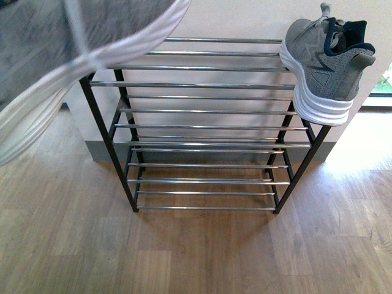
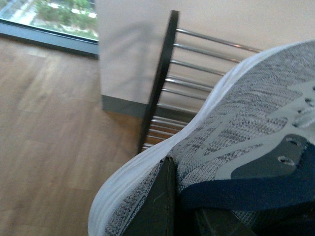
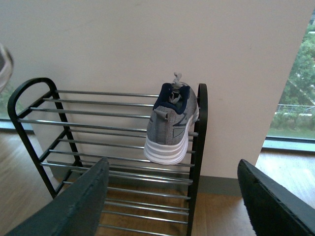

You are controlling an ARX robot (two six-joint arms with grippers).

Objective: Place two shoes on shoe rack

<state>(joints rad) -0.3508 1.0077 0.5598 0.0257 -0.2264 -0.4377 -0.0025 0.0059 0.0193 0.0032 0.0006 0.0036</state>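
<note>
2 grey sneakers are in view, but most of the scene is wooden floor, which lies open all along the front of the shoe rack. A pale wall stands just behind the rack, and a window shows past the wall's right edge. The rack has black arched side frames and tiers of thin chrome rods. Its top tier runs as bare rod from the left arch across to the right end.

At that right end sits the racked sneaker. It is tilted, with its white sole hanging past the front rod and close against the right frame.

The held sneaker fills the upper left of the front view. It is blurred, near the camera, above the rack's left end and not touching the rods.

The left fingers are clamped on this sneaker. 1 dark finger presses the knit side beside the navy collar, and the other is mostly hidden at the collar. The sole points toward the rack's left frame.

The right fingers are spread wide with nothing between them. They face the rack's front, well apart from the racked sneaker.
</note>
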